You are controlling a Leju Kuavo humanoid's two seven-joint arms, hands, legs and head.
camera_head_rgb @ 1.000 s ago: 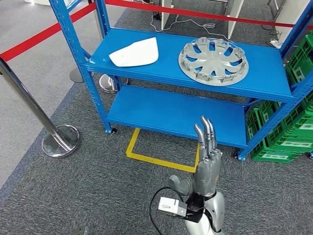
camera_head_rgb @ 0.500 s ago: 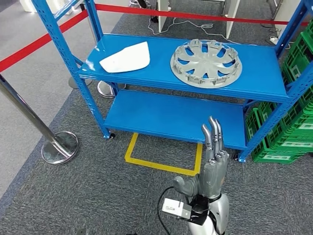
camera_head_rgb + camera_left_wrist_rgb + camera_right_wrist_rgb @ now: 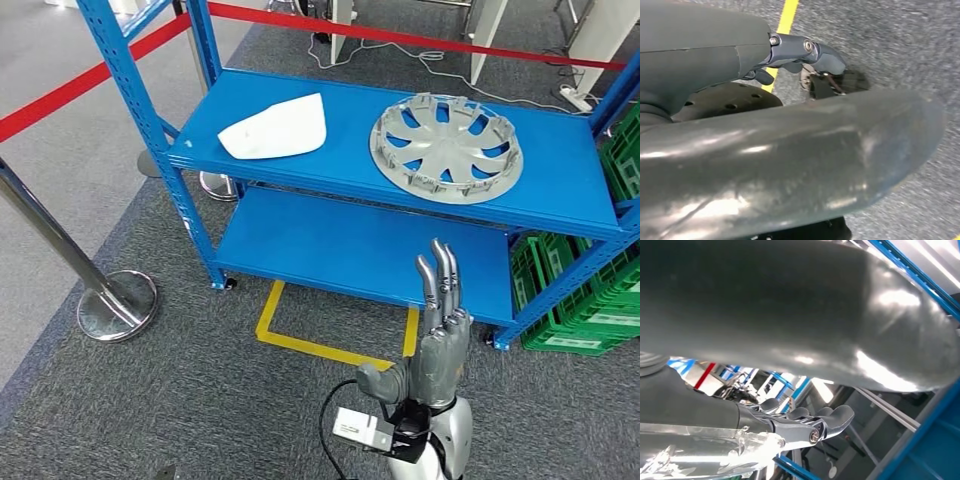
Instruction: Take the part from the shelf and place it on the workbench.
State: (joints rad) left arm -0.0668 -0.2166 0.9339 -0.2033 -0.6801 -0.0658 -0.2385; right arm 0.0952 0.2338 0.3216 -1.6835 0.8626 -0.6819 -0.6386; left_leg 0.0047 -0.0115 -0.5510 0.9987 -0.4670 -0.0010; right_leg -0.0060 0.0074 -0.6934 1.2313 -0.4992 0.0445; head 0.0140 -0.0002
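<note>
The approach step is in hand: the right robot hand [image 3: 440, 335] is raised, fingers straight, thumb apart, holding nothing, well below the shelf [image 3: 362, 155] top where the hubcap [image 3: 445, 147] lies. Next it must reach up to it.

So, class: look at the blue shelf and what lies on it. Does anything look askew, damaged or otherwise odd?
Nothing stands out. The silver hubcap lies flat on the top level of the blue shelf, and the white part rests beside it near the corner, neither overhanging. The right hand is raised in front of the shelf, holding nothing.
</note>
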